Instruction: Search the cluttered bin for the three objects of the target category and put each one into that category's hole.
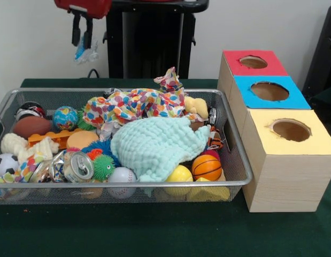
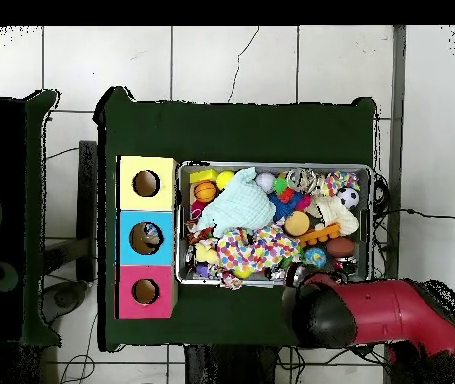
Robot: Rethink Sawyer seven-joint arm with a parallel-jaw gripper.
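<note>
The wire mesh bin (image 1: pixel 237 184) is full of toys and cloths. My gripper (image 1: pixel 82 38) hangs high above the bin's far left corner, shut on a small crumpled clear bottle with a blue-and-white label (image 1: pixel 86 52). In the overhead view the gripper (image 2: pixel 296 277) sits at the end of the red arm, by the bin's (image 2: pixel 276 166) lower edge. The blue-surround hole (image 1: pixel 269 91) is in the middle of the wooden box, right of the bin. In the overhead view something pale and blue shows inside that hole (image 2: pixel 149 233). A wrinkly clear thing (image 1: pixel 43 171) lies beside the silver can (image 1: pixel 78 166).
A mint cloth (image 1: pixel 154 147) and a spotted cloth (image 1: pixel 136 104) cover the bin's middle. Several balls and soft toys lie around them. The red-surround hole (image 1: pixel 253 62) and the yellow-surround hole (image 1: pixel 291 130) flank the blue one. The black pedestal (image 1: pixel 149 40) stands behind the bin.
</note>
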